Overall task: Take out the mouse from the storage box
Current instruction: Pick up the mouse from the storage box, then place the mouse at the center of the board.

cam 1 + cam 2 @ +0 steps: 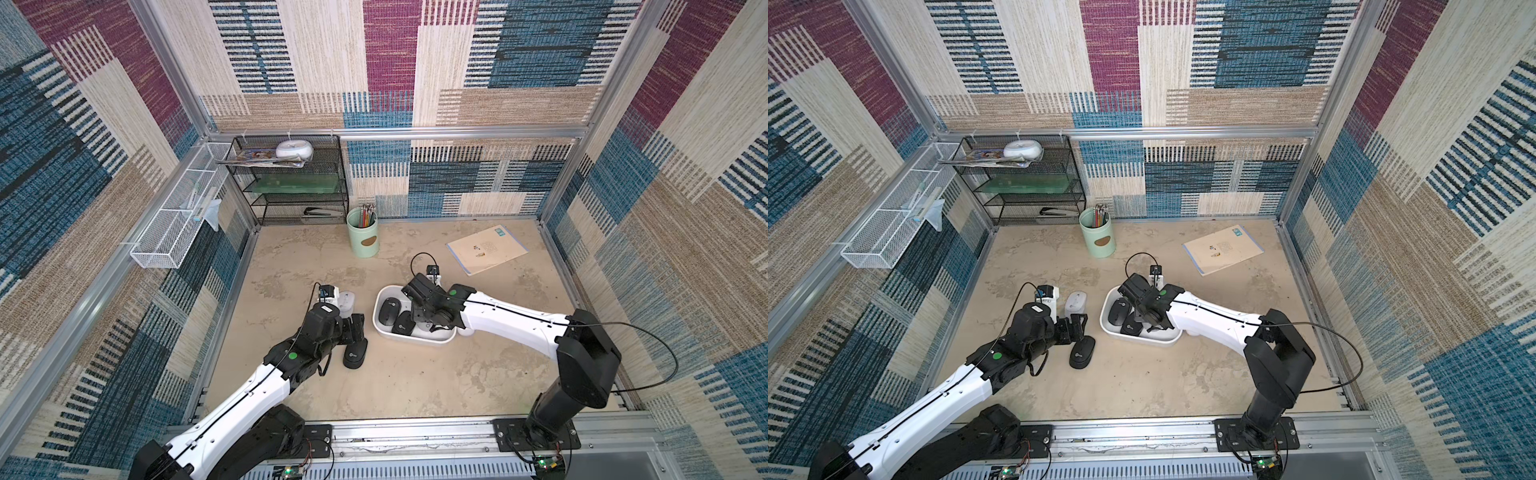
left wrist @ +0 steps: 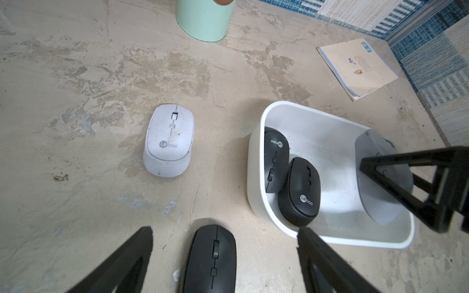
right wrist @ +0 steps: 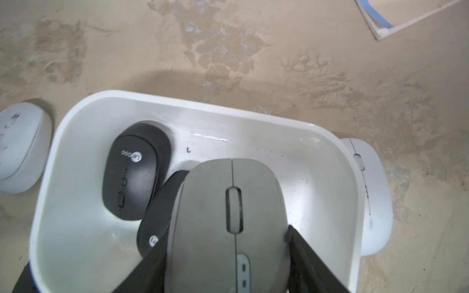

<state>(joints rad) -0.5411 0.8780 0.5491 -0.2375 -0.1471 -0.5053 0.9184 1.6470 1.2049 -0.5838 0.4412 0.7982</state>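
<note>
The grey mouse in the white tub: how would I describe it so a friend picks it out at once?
Find the white storage box near the middle of the sandy table. Two black Lecoo mice lie side by side at one end of it. Yours is the only grey mouse in there, sitting apart from them between the fingers of the right tool.

Left gripper (image 2: pixel 223 232) hangs with jaws spread wide, left of the table's (image 1: pixel 415 382) middle; right gripper (image 3: pixel 225 236) apparently pinches the grey mouse (image 3: pixel 208 192).
</note>
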